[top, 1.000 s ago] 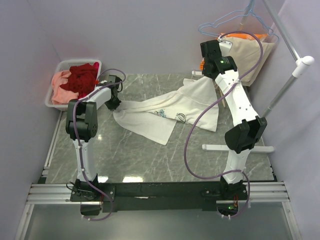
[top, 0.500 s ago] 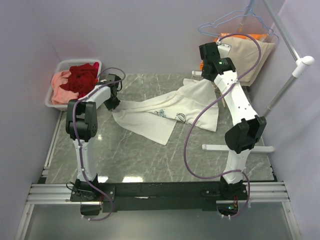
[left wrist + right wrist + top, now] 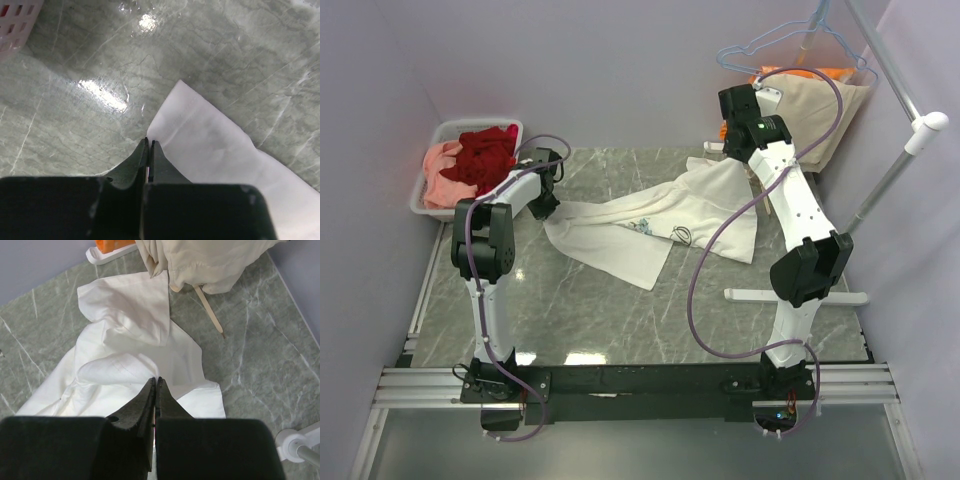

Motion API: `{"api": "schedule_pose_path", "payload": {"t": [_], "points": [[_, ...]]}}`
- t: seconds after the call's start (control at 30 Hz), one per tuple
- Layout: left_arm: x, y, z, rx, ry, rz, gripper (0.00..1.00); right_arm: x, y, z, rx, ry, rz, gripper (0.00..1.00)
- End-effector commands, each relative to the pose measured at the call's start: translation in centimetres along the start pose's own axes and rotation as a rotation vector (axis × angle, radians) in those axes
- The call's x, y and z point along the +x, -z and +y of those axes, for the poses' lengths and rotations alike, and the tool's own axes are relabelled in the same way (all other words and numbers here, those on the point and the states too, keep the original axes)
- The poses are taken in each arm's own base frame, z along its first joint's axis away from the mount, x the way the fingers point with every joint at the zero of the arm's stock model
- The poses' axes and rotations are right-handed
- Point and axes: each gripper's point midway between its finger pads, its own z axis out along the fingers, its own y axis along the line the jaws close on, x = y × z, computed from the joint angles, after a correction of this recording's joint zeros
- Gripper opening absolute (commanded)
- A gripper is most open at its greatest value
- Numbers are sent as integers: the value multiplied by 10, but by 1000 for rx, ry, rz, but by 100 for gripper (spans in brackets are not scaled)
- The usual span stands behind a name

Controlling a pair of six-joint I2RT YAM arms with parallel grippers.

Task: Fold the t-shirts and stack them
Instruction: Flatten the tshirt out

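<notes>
A white cotton t-shirt with a small dark print lies spread and rumpled on the grey marble bench, to the right of the white plastic basket. The basket holds a dark red tee and a salmon pink tee. The left gripper is clenched at the shirt corner nearest the basket; it pinches the fabric. The right gripper is clenched over the bunched shirt end farthest from the basket.
</notes>
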Motion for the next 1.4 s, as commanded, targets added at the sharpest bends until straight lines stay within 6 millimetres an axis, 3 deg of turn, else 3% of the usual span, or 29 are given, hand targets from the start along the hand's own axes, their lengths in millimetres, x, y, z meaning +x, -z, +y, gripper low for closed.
{"api": "schedule_pose_path", "payload": {"t": [0.0,0.2,0.3,0.5,0.53,0.6,0.63,0.7,0.73,0.77,0.8,0.83,0.9,0.93,1.0,1.07,1.1,1.13,1.37], "points": [[-22,13,-6,18,16,-53,1,-20,17,-10,-3,-53,-56,0],[-50,51,-6,52,36,-119,1,-34,29,-19,15,-82,-92,0],[-75,86,-9,95,59,-177,1,-52,45,-28,19,-106,-142,0],[-142,180,-11,212,122,-366,1,-99,94,-56,1,-181,-277,0],[-158,206,-9,239,132,-410,1,-109,109,-61,-19,-207,-314,0],[-172,232,-7,269,150,-453,1,-121,125,-68,-38,-219,-359,0],[-184,259,-4,308,165,-498,1,-134,145,-75,-68,-258,-416,0],[-196,287,0,351,177,-548,1,-140,158,-84,-76,-265,-457,0],[-203,314,7,396,196,-592,1,-151,179,-93,-105,-305,-513,0],[-208,330,10,425,208,-625,1,-152,185,-98,-107,-296,-529,0],[-211,343,14,445,210,-650,1,-155,195,-102,-124,-305,-553,0],[-212,365,22,481,222,-682,1,-165,219,-113,-157,-346,-612,0],[-216,391,30,533,224,-741,1,-166,232,-121,-183,-342,-651,0],[-211,409,41,558,231,-768,1,-173,256,-133,-219,-385,-710,0],[-211,434,50,613,231,-831,1,-172,269,-140,-246,-386,-741,0],[-202,462,68,662,228,-882,1,-172,295,-153,-295,-399,-791,0],[-198,488,84,700,230,-943,1,-174,305,-156,-319,-406,-815,0],[-194,491,87,709,218,-951,1,-171,318,-163,-350,-407,-837,0],[-162,568,130,868,182,-1082,1,-164,400,-196,-538,-413,-1004,0]]}}
